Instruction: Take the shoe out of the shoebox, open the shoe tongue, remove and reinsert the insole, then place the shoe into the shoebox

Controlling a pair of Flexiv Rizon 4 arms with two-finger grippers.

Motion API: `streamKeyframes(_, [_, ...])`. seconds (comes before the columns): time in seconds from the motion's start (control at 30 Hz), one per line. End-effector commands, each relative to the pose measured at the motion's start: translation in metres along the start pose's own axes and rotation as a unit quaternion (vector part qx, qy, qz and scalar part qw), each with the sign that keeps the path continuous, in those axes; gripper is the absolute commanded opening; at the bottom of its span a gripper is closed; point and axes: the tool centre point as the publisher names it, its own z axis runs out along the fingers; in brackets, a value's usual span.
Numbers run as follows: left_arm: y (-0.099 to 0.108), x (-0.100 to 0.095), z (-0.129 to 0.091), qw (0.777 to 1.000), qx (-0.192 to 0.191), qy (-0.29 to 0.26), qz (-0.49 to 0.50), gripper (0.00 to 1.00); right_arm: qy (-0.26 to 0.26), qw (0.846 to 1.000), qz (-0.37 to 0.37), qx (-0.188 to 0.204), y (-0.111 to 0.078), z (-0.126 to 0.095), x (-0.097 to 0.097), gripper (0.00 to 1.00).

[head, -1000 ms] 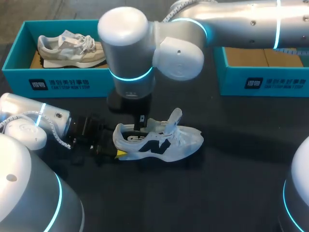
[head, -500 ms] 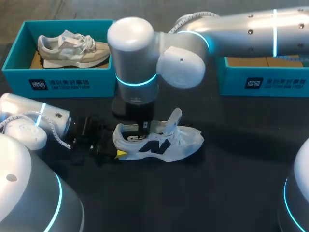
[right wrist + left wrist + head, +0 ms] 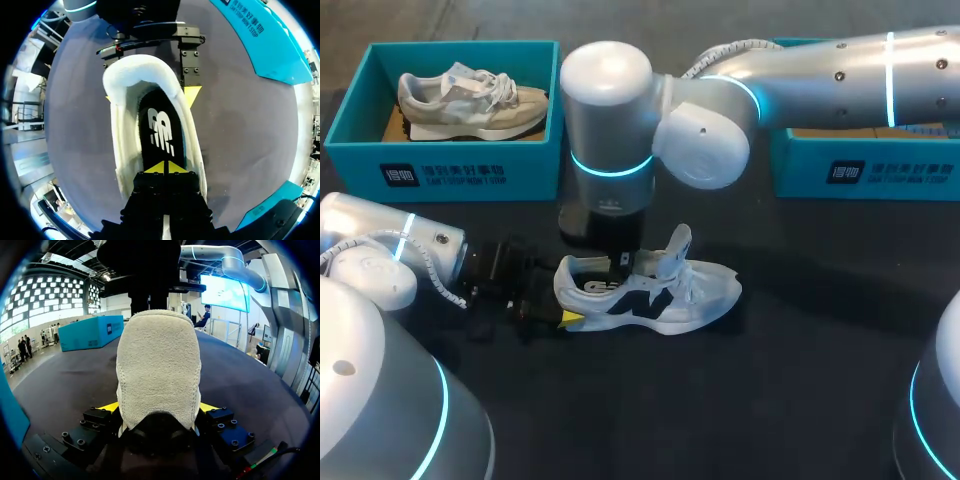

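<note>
Left gripper pinches the heel of the white-and-navy shoe, clamped from both sides. Right gripper has its tips pressed together, down in the shoe opening just over the black insole; can't tell if it grips it. Shoe sits upright mid worktop, toe to the right, tongue raised. Far left shoebox holds a beige shoe. Far right shoebox shows only in part.
</note>
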Motion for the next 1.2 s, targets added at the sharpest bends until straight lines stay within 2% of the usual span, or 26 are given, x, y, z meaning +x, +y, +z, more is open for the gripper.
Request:
streamKeyframes(0.03, [0.002, -0.001, 0.002, 1.000, -0.001, 0.001, 0.000, 0.00, 0.002, 1.000, 0.001, -0.002, 0.000, 0.003, -0.002, 0.00])
streamKeyframes(0.23, [0.002, -0.001, 0.002, 1.000, -0.001, 0.001, 0.000, 0.00, -0.002, 1.000, 0.008, -0.005, -0.002, 0.004, -0.009, 0.00])
streamKeyframes(0.27, [0.002, -0.001, 0.002, 1.000, -0.001, 0.001, 0.000, 0.00, -0.003, 1.000, 0.009, -0.005, -0.001, 0.004, -0.010, 0.02])
streamKeyframes(0.37, [0.002, -0.001, 0.002, 1.000, -0.001, 0.001, 0.000, 0.00, -0.005, 1.000, 0.009, -0.007, 0.000, 0.002, -0.012, 0.18])
streamKeyframes(0.5, [0.002, -0.001, 0.002, 1.000, -0.001, 0.001, 0.000, 0.00, -0.005, 1.000, 0.005, -0.008, 0.002, 0.001, -0.014, 0.29])
streamKeyframes(0.7, [0.002, -0.001, 0.002, 1.000, -0.001, 0.001, 0.000, 0.00, -0.001, 1.000, 0.001, -0.008, 0.006, 0.004, -0.016, 0.29])
streamKeyframes(0.83, [0.002, -0.001, 0.002, 1.000, -0.001, 0.001, 0.000, 0.00, 0.005, 1.000, -0.001, -0.009, 0.007, 0.008, -0.017, 0.33])
streamKeyframes(1.2, [0.002, -0.001, 0.002, 1.000, -0.001, 0.001, 0.000, 0.00, 0.045, 0.999, -0.007, -0.019, 0.009, 0.029, -0.016, 0.40])
